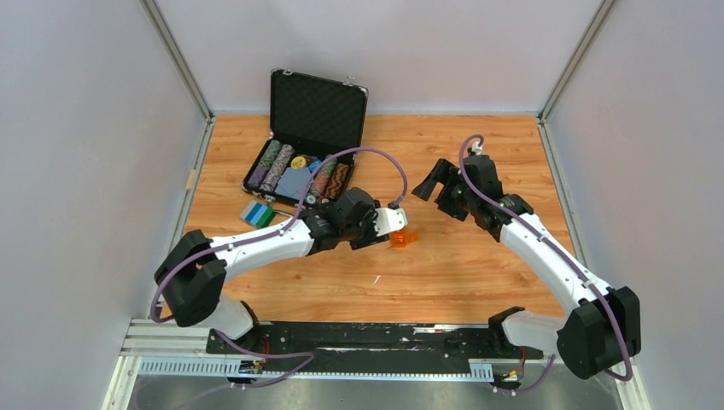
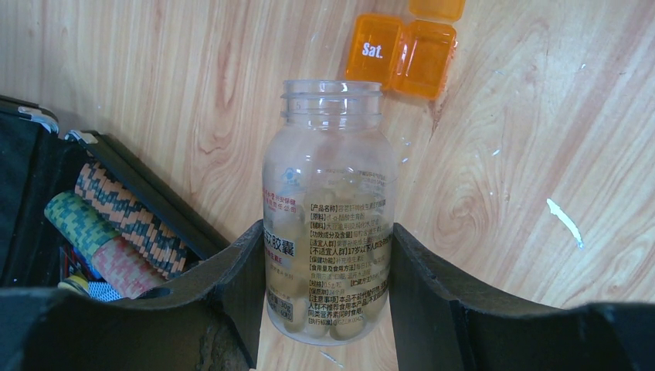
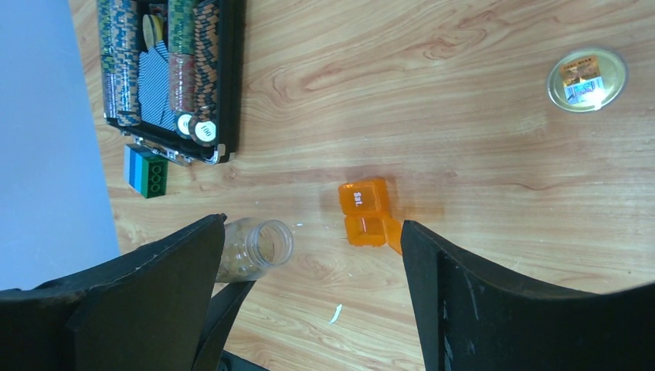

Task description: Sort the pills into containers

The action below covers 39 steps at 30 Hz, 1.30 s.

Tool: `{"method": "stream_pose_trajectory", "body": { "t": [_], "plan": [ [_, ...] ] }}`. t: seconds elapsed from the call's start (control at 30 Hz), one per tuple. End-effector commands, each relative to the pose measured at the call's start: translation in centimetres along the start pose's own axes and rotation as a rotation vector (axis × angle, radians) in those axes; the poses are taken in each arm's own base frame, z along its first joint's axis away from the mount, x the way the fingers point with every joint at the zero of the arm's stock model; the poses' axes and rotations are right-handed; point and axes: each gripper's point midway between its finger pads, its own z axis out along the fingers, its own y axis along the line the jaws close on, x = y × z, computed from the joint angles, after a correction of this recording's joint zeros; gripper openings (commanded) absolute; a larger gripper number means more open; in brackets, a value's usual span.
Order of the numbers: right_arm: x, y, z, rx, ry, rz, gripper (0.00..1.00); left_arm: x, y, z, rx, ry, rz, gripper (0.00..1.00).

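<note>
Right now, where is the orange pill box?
The orange pill box sits near the centre of the top view, just beyond the open pill bottle held in the left jaws.

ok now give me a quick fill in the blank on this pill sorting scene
1. The left gripper has its jaws clamped on a clear pill ___.
2. One lid of the orange box reads ___.
3. The right gripper holds nothing, its jaws ___.
4. The black case holds rows of striped ___.
Missing: bottle; Sat.; open; chips
</note>
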Motion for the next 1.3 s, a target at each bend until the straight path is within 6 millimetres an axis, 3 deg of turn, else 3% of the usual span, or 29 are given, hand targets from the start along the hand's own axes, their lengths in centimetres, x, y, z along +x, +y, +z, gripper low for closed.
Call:
{"method": "stream_pose_trajectory", "body": {
  "t": [0.0,0.3,0.73,1.27],
  "plan": [
    [-0.2,-0.8,0.4,0.027,-0.011,0.029,0.86,-2.3,1.0,0.2,-0.03,-0.034,-0.011,0.0],
    [0.3,-3.2,1.3,0.104,0.018,0.074,0.84,-1.9,-0.9,1.7,0.036,0.029,0.016,0.0],
    [0.9,-5.1,2.3,0.15,0.065,0.117,0.82,-1.2,-2.9,3.2,0.103,0.122,0.081,0.0],
    [1.0,-6.4,2.2,0.167,0.074,0.151,0.82,-1.3,-2.3,3.3,0.051,0.247,0.128,0.0]
  ]
}}
